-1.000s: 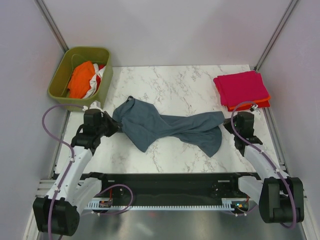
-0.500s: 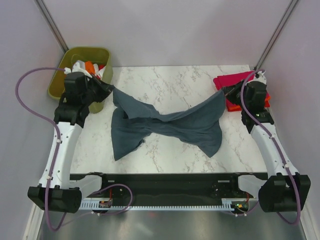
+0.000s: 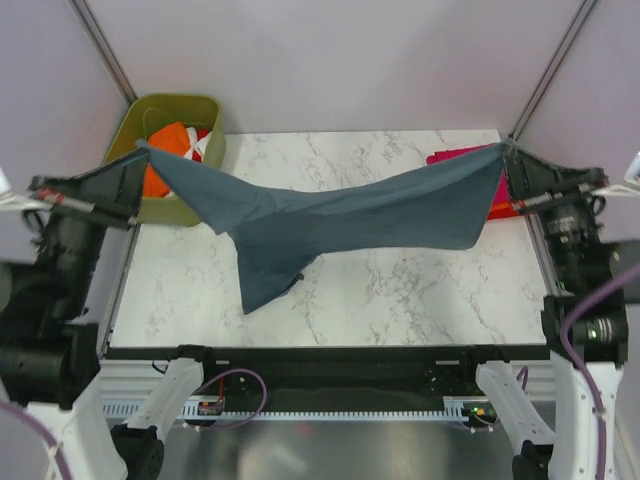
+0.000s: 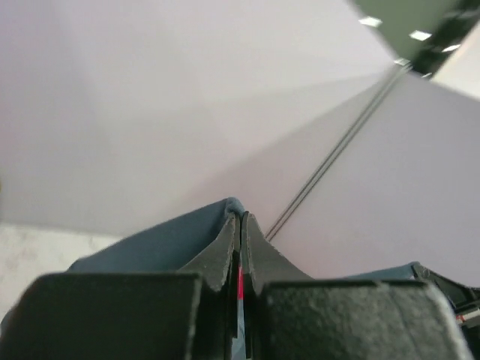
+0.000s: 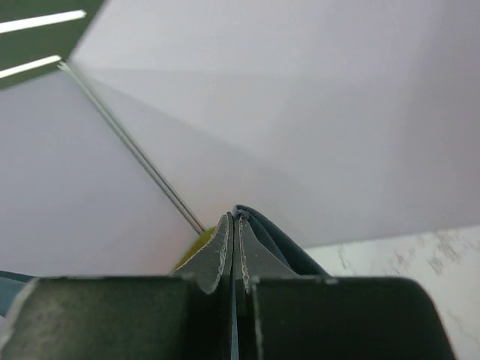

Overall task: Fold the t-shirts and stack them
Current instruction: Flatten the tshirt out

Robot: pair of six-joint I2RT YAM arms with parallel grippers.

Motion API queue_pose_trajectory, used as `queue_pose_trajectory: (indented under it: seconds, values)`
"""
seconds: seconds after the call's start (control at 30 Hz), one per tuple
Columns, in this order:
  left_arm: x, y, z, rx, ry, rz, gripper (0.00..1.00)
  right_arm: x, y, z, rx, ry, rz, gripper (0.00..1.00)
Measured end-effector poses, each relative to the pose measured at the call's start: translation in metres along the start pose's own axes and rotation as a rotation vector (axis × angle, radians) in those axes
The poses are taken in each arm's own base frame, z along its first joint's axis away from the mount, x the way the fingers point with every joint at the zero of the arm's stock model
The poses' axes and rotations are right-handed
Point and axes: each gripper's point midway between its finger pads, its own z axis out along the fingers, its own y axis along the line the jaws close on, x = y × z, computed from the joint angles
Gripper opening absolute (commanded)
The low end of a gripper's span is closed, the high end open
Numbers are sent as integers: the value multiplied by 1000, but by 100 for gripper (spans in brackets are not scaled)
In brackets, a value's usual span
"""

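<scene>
The slate blue-grey t-shirt (image 3: 330,220) hangs stretched in the air above the marble table (image 3: 400,290), with a loose flap drooping at lower left. My left gripper (image 3: 145,148) is shut on its left corner, high over the bin; the cloth shows at its tips in the left wrist view (image 4: 165,244). My right gripper (image 3: 503,148) is shut on its right corner, with cloth at its tips in the right wrist view (image 5: 274,232). A folded magenta-pink t-shirt (image 3: 450,156) lies on an orange-red one (image 3: 503,208) at the back right, mostly hidden behind the held shirt.
An olive-green bin (image 3: 195,110) at the back left holds an orange shirt (image 3: 172,138) and a white/red one (image 3: 198,143). Pale enclosure walls and metal posts (image 3: 555,62) stand close on both sides. Both arms are raised high near the side walls.
Both arms have risen and spread outward, lifting the blue-grey shirt off the table and pulling it taut between them. It lay crumpled on the table a second ago.
</scene>
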Motion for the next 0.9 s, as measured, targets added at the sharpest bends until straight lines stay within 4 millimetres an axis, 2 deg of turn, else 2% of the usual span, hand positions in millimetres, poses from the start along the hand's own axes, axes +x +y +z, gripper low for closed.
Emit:
queue_pose_trajectory:
  seconds: [0.13,0.23,0.3,0.37,0.43,0.5,0.57,0.63,0.67,0.73,0.77,0.83,0.9]
  values:
    - [-57,-59,-55,155,-174,43,2,-54,65,-53,-144,-159,-26,0]
    - [-94,-95,-88,239,-284,69,2,-83,97,-82,-208,-251,-38,0]
    - [-113,-113,-100,279,-334,79,2,-101,110,-95,-224,-307,-36,0]
    - [-128,-125,-101,308,-372,86,2,-114,118,-102,-222,-350,-31,0]
    - [-135,-128,-88,315,-382,86,2,-122,119,-100,-209,-368,-20,0]
    - [-129,-116,-57,286,-345,73,2,-125,114,-90,-184,-368,-3,0]
    - [-111,-95,-13,237,-274,47,2,-115,96,-67,-137,-335,24,0]
    - [-75,-57,41,157,-166,11,2,-95,68,-38,-72,-273,54,0]
    - [-50,-32,69,103,-100,-12,2,-78,48,-20,-27,-227,74,0]
    - [11,27,121,-16,47,-58,2,-33,-4,16,92,-114,119,0]
    - [36,50,136,-61,100,-75,2,-13,-26,28,144,-66,136,0]
    - [108,113,166,-194,251,-118,2,39,-80,50,267,47,181,0]
    - [164,161,180,-303,375,-150,2,88,-130,61,395,152,219,0]
